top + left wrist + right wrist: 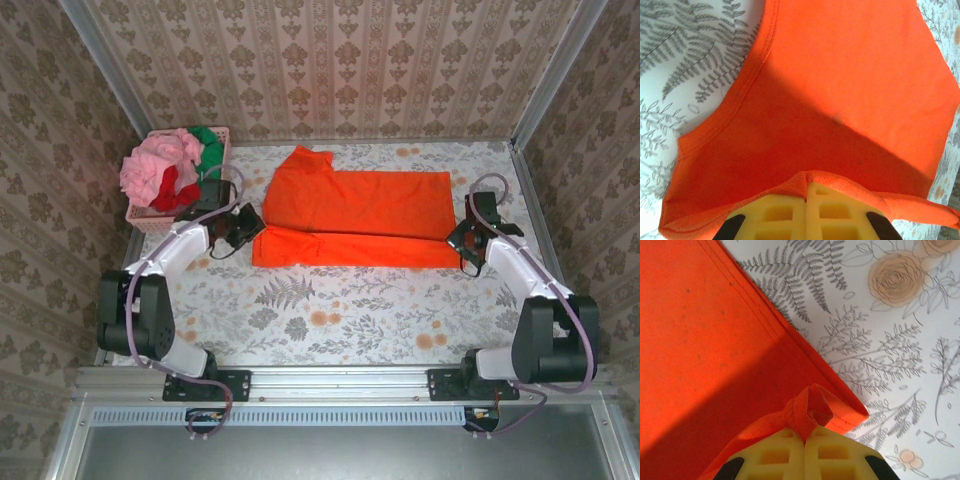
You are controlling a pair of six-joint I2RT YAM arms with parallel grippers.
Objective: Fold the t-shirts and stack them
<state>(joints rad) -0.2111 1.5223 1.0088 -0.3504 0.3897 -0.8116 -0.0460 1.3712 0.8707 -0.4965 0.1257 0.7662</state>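
While the orange t-shirt (355,220) lies partly folded lengthwise at the desk's (330,310) far middle, left fingers (780,215) clamp its left edge and right fingers (830,455) its right corner — other t-shirts (165,165) heaped in pink basket (150,222), far left.

White arm links (178,248), black joints (140,312) and bases (215,384), looped grey cables (488,177), yellow gripper fingers (780,216) with square recesses.

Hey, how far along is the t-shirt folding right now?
Done: nothing stacked yet; the orange t-shirt lies flat on the table. In hand: left pincer and right pincer are shut on its near edge, mid-fold. Left: pink t-shirt, red t-shirt and green t-shirt bunched in the basket.
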